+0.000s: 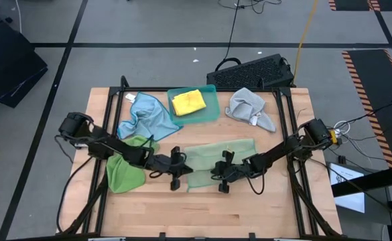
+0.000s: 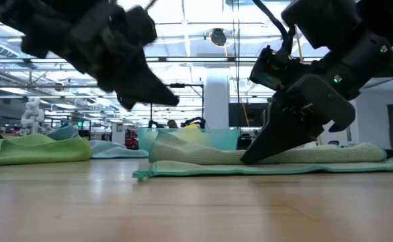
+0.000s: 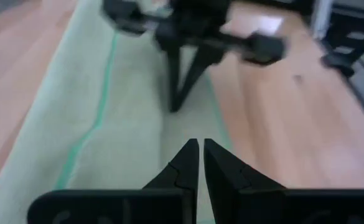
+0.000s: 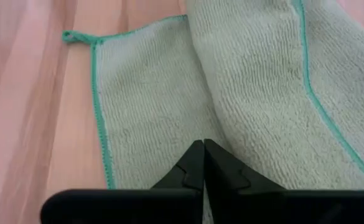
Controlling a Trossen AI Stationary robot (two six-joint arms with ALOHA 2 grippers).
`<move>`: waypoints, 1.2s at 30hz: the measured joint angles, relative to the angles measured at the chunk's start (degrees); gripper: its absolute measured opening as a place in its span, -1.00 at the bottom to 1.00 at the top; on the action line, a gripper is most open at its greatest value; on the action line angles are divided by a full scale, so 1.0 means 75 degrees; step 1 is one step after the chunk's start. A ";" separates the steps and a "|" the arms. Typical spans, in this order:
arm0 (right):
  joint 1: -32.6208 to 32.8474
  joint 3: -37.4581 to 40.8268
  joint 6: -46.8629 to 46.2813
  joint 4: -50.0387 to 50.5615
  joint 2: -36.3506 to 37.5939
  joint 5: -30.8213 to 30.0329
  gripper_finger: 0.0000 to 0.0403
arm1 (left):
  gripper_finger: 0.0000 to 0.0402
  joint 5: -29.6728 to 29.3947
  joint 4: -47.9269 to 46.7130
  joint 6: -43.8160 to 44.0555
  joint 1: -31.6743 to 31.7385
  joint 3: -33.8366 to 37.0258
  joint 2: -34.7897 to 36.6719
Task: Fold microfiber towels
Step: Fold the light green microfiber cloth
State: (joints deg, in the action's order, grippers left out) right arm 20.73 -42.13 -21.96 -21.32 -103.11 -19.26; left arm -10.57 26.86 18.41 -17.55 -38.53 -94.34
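A pale green towel [image 1: 222,159] lies near the table's middle, one part folded over [image 4: 262,93] onto a flat layer [image 4: 144,106]. My right gripper [image 2: 246,160] is shut, tips down on it at the folded part's edge. My left gripper [image 2: 171,101] hangs shut and empty above the towel's left end, and shows above the cloth in its wrist view [image 3: 201,147]. A bright green towel [image 1: 125,171] lies crumpled under the left arm, a light blue one [image 1: 145,115] behind it. A yellow one [image 1: 188,102] lies in the teal tray [image 1: 212,110], a grey one [image 1: 249,107] at the far right. My right gripper sets its shut fingertips on the pale green towel at the edge of the folded-over layer [image 4: 222,140], slanting down from the table's right side. The towel lies flat on the table under them. Whether any cloth is caught between the tips, I cannot tell.
A black case with a handle sits beyond the table's far edge. Bare wood [image 1: 202,214] stretches from the towel toward the near edge. Both arms meet closely over the pale green towel.
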 joint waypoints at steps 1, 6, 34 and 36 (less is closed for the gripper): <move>-0.0003 0.0000 0.0004 0.0006 0.0000 0.0008 -0.99 | -0.87 -0.0114 -0.0058 -0.0018 -0.0097 -0.0019 0.0006; 0.0127 0.0000 0.0097 -0.0002 0.0078 0.0225 -0.99 | -0.87 -0.1076 -0.1156 0.0164 -0.0424 -0.0003 0.0041; 0.0634 0.0006 0.0039 0.1326 0.1781 -0.1662 -0.99 | -0.87 -0.0940 -0.0682 0.0149 0.0642 0.0000 -0.0391; 0.0738 0.0006 -0.0028 0.1336 0.1778 -0.1659 -0.99 | -0.87 -0.0725 -0.0628 -0.0049 0.0531 -0.0003 -0.0391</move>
State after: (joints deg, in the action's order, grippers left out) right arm 26.26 -42.09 -22.17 -11.30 -89.78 -31.70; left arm -16.01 22.15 18.04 -13.57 -38.54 -97.27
